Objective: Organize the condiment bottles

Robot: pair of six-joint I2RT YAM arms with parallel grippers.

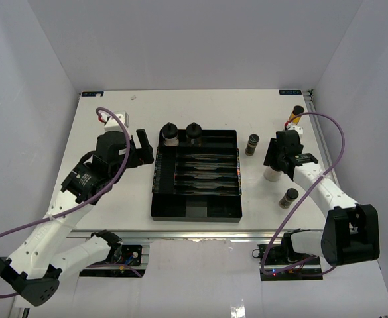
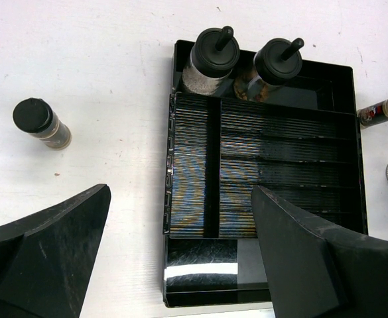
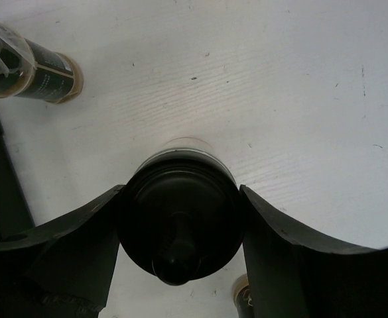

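Jaws differ between the two arms in the top view. The left jaws stand wide apart with nothing between them, just left of the black plastic compartment tray [image 1: 195,213]. The right jaws are down over a squat clear glass bottle [image 1: 271,174] with pale contents, which stands on the white counter [image 1: 200,109] to the right of the tray. Two squat knobbed bottles [image 1: 170,134] stand upright in the far compartment. A slim dark bottle [image 1: 251,144] stands between the tray and the right arm, and another small bottle [image 1: 288,197] stands nearer.

From the left wrist, the left jaws hang apart above the near part of the tray. In the far compartment the left bottle holds whitish grains and the right one something brownish. The long ridged slots and the glossy near compartment hold no bottle. A small flat-capped bottle of tan powder [image 2: 41,124] stands on the counter, well apart to the left of the tray.

From the right wrist, the right jaws press on both sides of the wide black lid [image 3: 180,225], so I judge them clamped on the squat clear glass bottle. Glass like this is probably stiff, smooth and breakable, and the bottle is small and rather light. The wide lid seems the best place to hold, because it is less slippery than the glass. The thin knob on top would give too little surface.
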